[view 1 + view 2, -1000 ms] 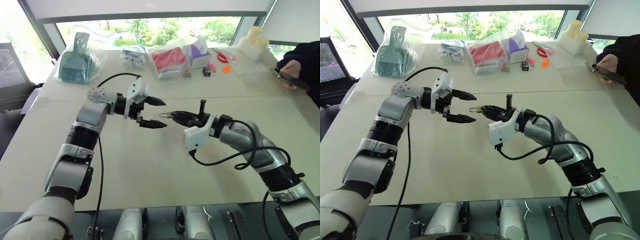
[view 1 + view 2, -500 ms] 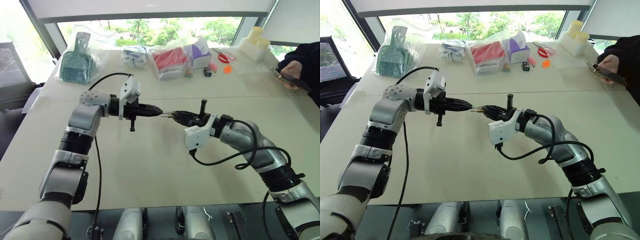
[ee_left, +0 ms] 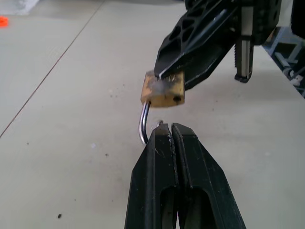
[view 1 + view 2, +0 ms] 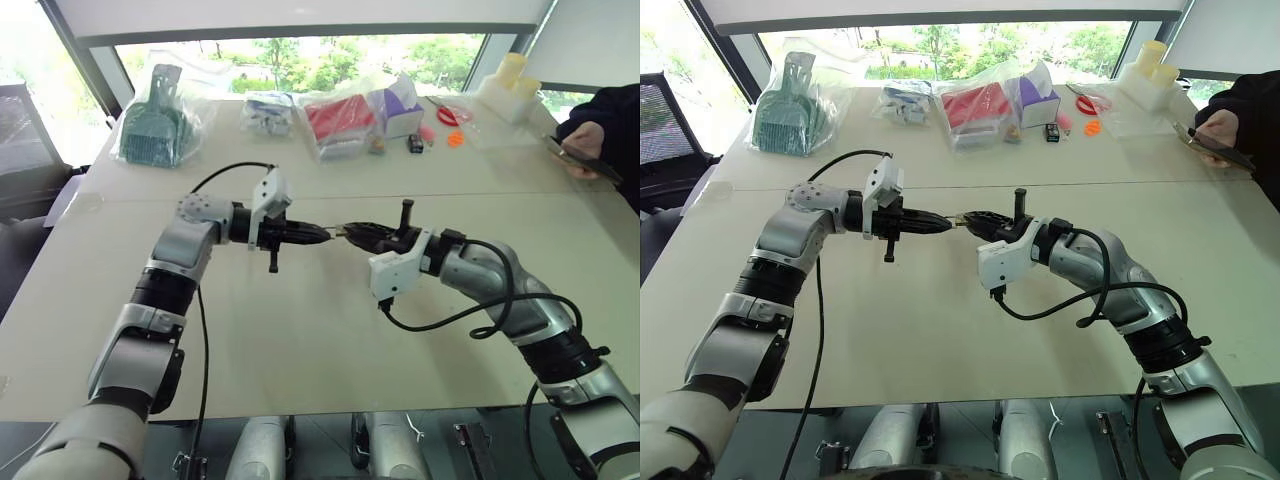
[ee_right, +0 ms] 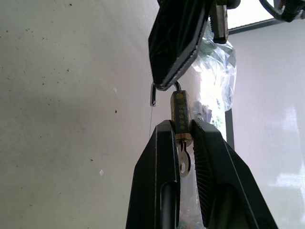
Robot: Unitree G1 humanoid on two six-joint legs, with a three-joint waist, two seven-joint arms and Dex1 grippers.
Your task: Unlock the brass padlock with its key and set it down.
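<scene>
The brass padlock (image 3: 163, 88) hangs in mid-air over the table's middle, and both grippers meet at it. My right gripper (image 5: 181, 126) is shut on the lock's body, and a small silvery key (image 5: 184, 161) sticks out of the lock's end between the right fingers. The thin shackle (image 3: 142, 121) stands swung open with one end free. My left gripper (image 3: 167, 128) is shut, its tips right by the shackle's bend. In the head views the left gripper (image 4: 322, 233) and the right gripper (image 4: 347, 231) point at each other tip to tip.
Bagged goods line the table's far side: a green dustpan (image 4: 152, 118), a red pack (image 4: 338, 118), a purple box (image 4: 400, 104), and small orange bits (image 4: 454, 138). White containers (image 4: 508, 84) stand far right. A person's hand with a phone (image 4: 575, 152) rests at the right edge.
My left gripper went from wide open to shut, sank a little and closed right by the shackle. The right gripper kept still with the lock.
</scene>
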